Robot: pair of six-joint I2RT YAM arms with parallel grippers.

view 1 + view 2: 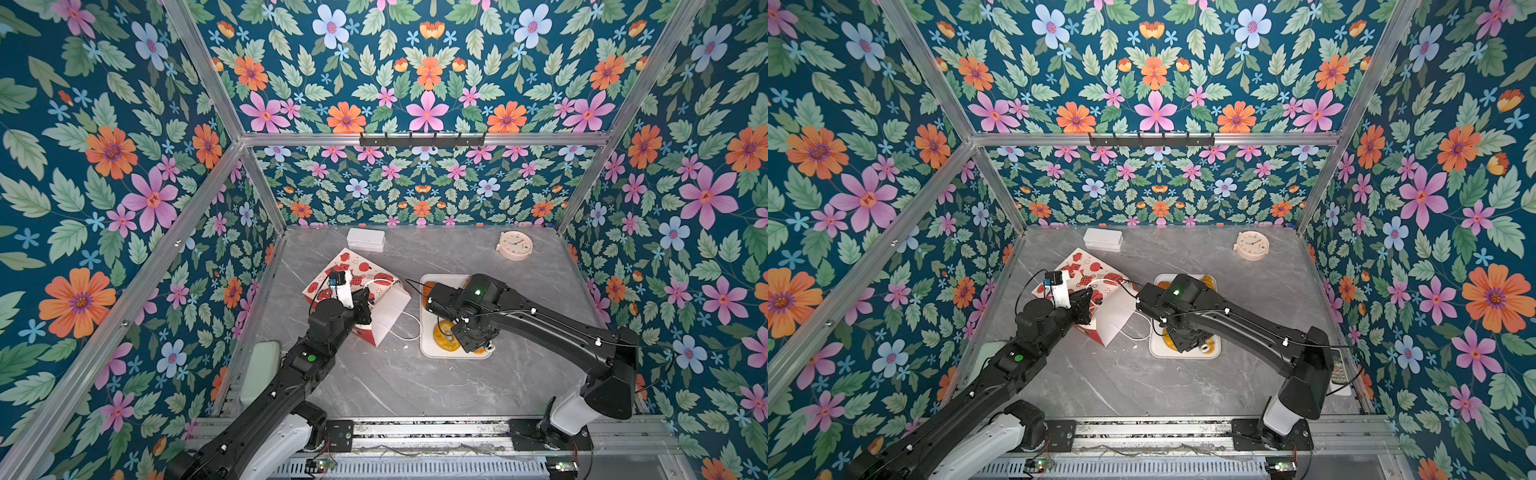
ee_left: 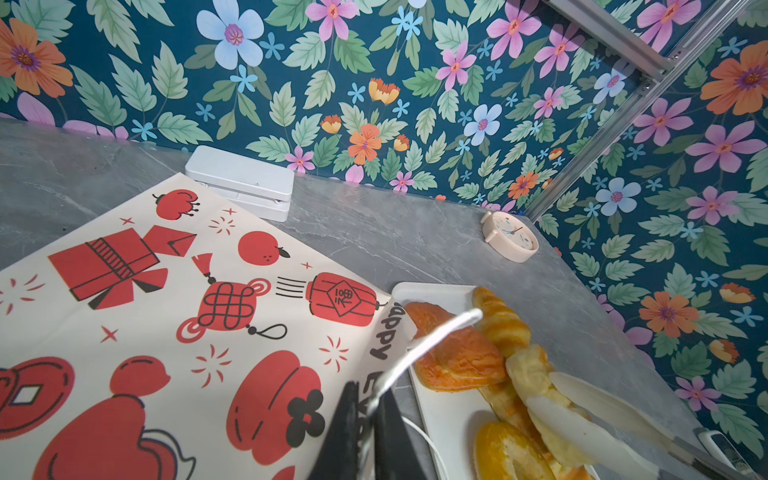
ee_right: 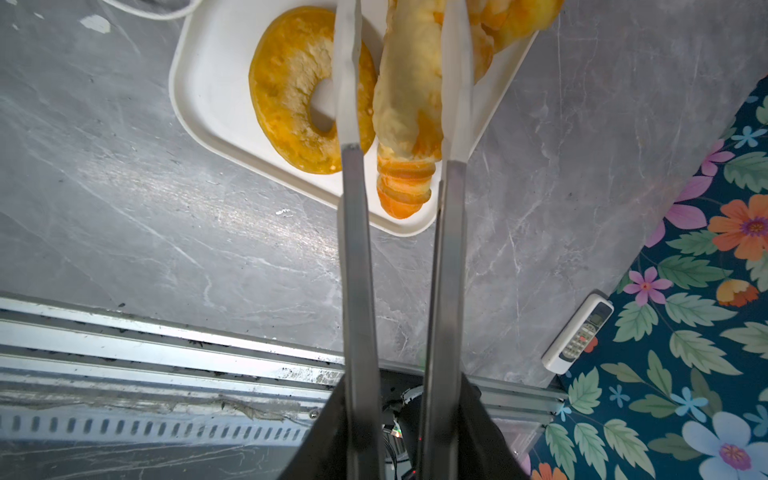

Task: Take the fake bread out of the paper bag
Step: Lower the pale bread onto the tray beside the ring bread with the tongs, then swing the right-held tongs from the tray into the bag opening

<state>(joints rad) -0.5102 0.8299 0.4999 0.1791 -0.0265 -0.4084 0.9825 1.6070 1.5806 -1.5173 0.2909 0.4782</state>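
Note:
The red-and-white paper bag [image 1: 353,266] [image 2: 166,311] lies on its side left of the white tray [image 1: 428,332] [image 3: 208,83]. My left gripper [image 2: 368,399] [image 1: 363,307] is shut on the bag's white cord handle [image 2: 436,336] at its mouth. What is inside the bag is hidden. Several pieces of fake bread lie on the tray: a ring doughnut [image 3: 291,83] [image 1: 442,332], a brown loaf [image 2: 453,353] and croissants. My right gripper [image 3: 403,8] [image 2: 540,390] stands low over the tray, slightly open, its long fingers either side of a pale croissant [image 3: 409,104].
A white box [image 1: 365,240] and a round clock [image 1: 515,246] stand by the back wall. A remote control [image 3: 577,332] lies at the right edge. A pale green object [image 1: 262,370] sits at the left front. A metal rail runs along the front.

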